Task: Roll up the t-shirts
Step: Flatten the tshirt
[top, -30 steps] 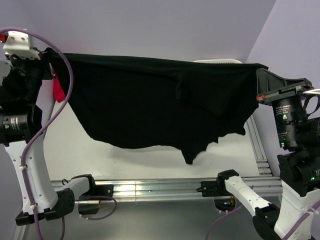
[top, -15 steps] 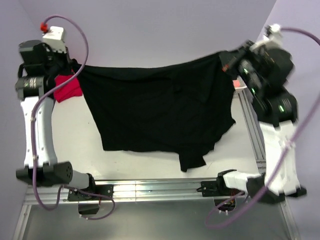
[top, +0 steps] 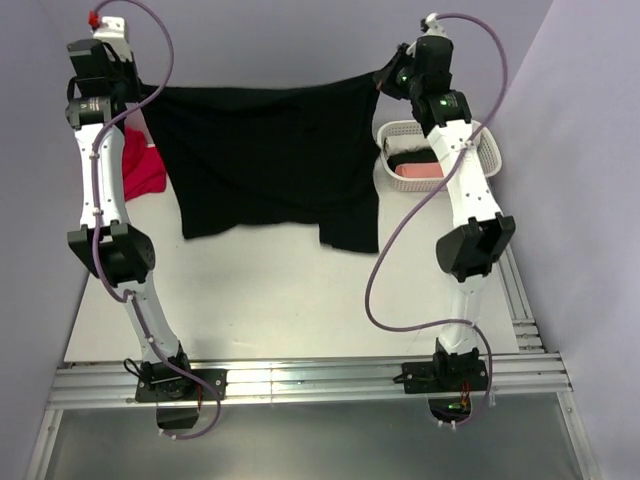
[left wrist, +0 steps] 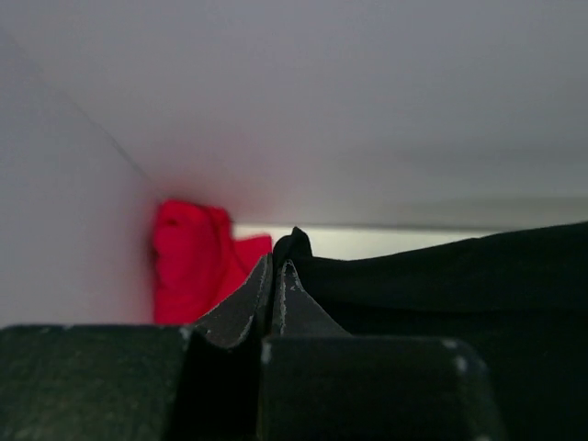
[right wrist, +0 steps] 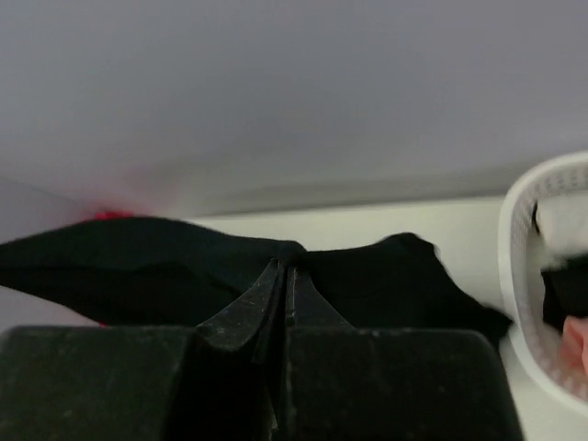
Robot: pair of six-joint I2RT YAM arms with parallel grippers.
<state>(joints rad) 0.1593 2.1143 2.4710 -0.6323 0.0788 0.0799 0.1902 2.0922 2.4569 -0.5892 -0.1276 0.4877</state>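
Two top corners of the black t-shirt [top: 265,150] are pinched in fully closed jaws, one by the left gripper [top: 140,92] and one by the right gripper [top: 383,78]. The shirt is held stretched between them over the far part of the table [top: 300,300].

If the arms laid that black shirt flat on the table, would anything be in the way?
Nothing visible would. The table in front of the black shirt shows nothing on it. A red cloth lies off to its left and a white basket off to its right.
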